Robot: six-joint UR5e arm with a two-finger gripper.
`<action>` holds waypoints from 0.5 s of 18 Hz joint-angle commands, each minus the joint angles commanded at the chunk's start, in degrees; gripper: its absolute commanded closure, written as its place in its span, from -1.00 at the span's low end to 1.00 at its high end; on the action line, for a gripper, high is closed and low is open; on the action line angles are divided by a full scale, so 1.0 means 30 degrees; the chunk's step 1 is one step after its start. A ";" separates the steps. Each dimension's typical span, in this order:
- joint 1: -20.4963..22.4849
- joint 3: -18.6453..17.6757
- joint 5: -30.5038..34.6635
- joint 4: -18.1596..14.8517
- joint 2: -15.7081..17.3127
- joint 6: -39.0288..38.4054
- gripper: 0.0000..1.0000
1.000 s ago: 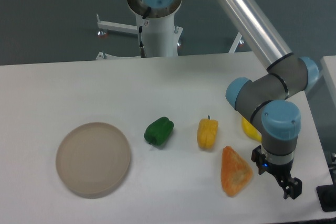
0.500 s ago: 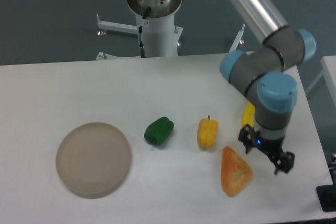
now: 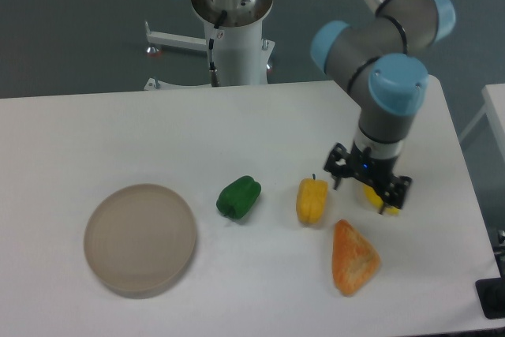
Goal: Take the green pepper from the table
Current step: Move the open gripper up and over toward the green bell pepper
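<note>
The small glossy dark-green bell pepper [image 3: 238,197] lay on the large flat white table [image 3: 95,132], near its middle, right of the round beige plate [image 3: 140,239] and left of the small yellow pepper [image 3: 312,200]. No writing readable anywhere. My black two-finger gripper [image 3: 368,190] hung well right of the green pepper, just past the yellow pepper, fingers spread wide, nothing held, a yellow item partly hidden behind it. The orange wedge-shaped item [image 3: 354,257] sat below.
</note>
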 joint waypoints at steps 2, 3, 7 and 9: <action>-0.0146 -0.1464 -0.0296 0.1138 0.0615 -0.0263 -1.00; -0.0263 -0.2255 -0.0500 0.1898 0.0850 -0.0410 -1.00; -0.0994 -0.4808 -0.0824 0.3604 0.1468 -0.0850 -1.00; -0.1463 -0.5220 -0.0824 0.3956 0.1527 -0.1025 -1.00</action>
